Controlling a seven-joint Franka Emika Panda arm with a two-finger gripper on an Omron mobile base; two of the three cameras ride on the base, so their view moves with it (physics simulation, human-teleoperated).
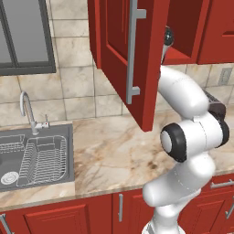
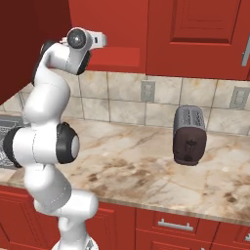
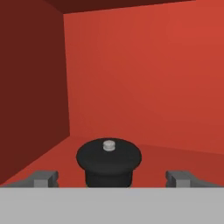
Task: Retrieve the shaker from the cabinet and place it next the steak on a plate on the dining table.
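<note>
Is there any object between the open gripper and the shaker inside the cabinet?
Nothing visible. In the hand view the shaker stands on the cabinet floor directly ahead, between the two fingertips of the open gripper. The cabinet door is swung open, clear of the arm.

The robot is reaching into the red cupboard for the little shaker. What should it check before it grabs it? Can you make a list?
1. Cabinet door open: ok, it is swung wide.
2. Gripper open: ok, the fingertips stand wide apart.
3. Shaker between the fingertips: ok, its dark cap sits in the middle in the hand view.
4. Fingers low enough to catch the body: cannot tell, the body is hidden under the cap.
5. Shaker upright: ok, as far as the cap shows.
6. Nothing else in the way inside: ok, bare red walls around it.
</note>
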